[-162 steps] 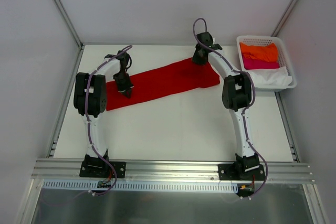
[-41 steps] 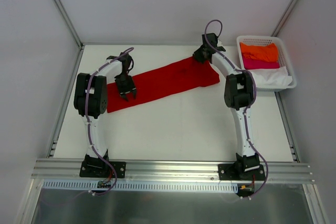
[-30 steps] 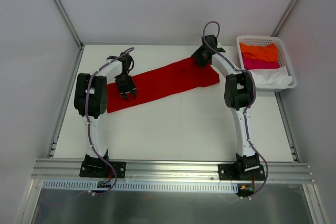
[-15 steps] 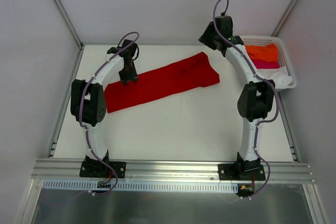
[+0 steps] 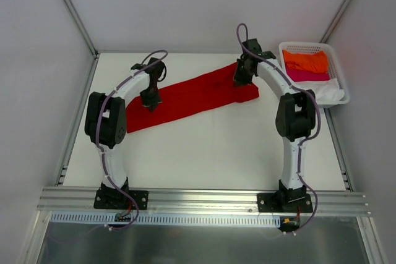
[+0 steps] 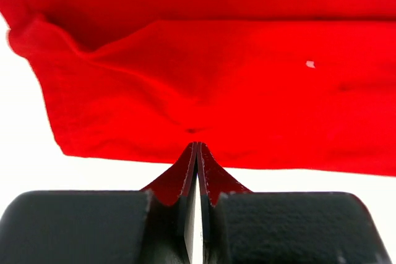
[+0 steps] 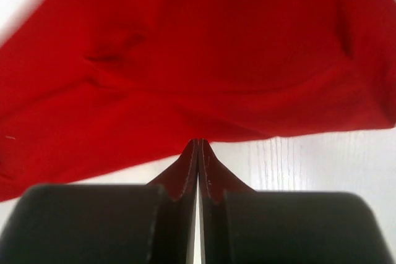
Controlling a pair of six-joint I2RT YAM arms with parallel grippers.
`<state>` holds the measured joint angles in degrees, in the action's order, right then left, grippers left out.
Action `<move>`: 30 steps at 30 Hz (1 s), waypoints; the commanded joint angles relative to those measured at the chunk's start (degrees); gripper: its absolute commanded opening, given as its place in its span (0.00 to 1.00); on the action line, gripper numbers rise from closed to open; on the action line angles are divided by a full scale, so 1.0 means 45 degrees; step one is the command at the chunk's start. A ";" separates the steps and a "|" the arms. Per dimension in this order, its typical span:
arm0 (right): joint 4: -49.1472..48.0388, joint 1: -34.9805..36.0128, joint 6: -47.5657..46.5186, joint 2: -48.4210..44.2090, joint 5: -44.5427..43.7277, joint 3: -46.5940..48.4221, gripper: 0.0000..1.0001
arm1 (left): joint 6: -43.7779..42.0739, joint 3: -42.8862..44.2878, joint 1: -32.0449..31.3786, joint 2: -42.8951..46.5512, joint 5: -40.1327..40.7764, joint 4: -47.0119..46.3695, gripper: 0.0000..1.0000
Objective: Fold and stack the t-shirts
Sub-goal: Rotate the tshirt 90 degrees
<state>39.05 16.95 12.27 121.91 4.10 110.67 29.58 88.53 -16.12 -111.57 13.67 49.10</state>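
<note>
A deep red t-shirt (image 5: 192, 97) lies flat in a long diagonal band across the back of the table. My left gripper (image 5: 150, 101) is just above it near the left end. In the left wrist view the gripper (image 6: 197, 146) is shut and empty above the red cloth (image 6: 216, 78). My right gripper (image 5: 240, 80) hovers over the cloth near the right end. In the right wrist view it (image 7: 198, 143) is shut and empty above the red cloth (image 7: 204, 60). Orange (image 5: 305, 61), pink (image 5: 306, 76) and white (image 5: 322, 93) t-shirts lie in the basket.
A white lattice basket (image 5: 291, 46) stands at the back right corner, beside the right arm. Grey walls with metal posts close in the table on three sides. An aluminium rail (image 5: 204, 199) carrying both arm bases runs along the near edge.
Both grippers have risen a little and closed from open to shut. The cloth's right end has shifted slightly.
</note>
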 commanded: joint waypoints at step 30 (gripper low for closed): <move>0.2573 0.0257 -0.0930 0.2830 -0.2667 0.2807 0.00 | -0.0440 0.0756 -0.0011 -0.1886 -0.0284 0.0026 0.00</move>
<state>47.40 17.74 10.26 134.17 -3.49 119.96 29.04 90.00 -16.14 -119.17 13.41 48.64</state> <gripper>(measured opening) 0.009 0.006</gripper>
